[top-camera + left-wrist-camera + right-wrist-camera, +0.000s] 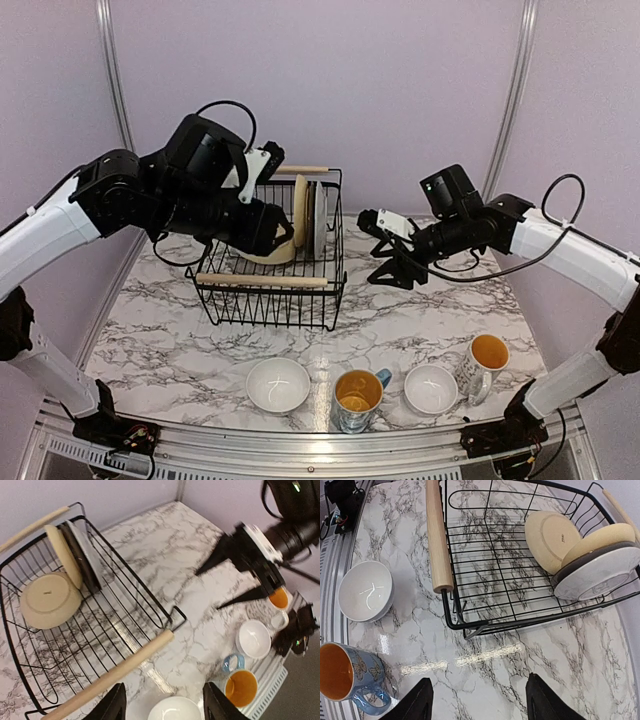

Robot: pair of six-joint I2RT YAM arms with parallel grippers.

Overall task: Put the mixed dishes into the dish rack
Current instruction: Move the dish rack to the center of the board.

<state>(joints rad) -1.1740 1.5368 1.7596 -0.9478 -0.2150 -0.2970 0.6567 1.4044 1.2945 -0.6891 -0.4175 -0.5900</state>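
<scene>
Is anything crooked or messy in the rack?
Yes. One cream plate sits tilted in the rack, underside showing, leaning on the upright plates instead of standing straight like them. Nothing looks spilled or broken.

The dish rack (270, 305) is wired in black, with handles (262, 281) left pale wood. The table (180, 340) is veined grey on white. The bowls (278, 384) (431, 388) are glazed white, and the mugs (358, 393) (487, 356) are lined orange-yellow.

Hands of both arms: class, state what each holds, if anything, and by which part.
Nothing is held. The left hand and the right hand are both open and empty.
</scene>
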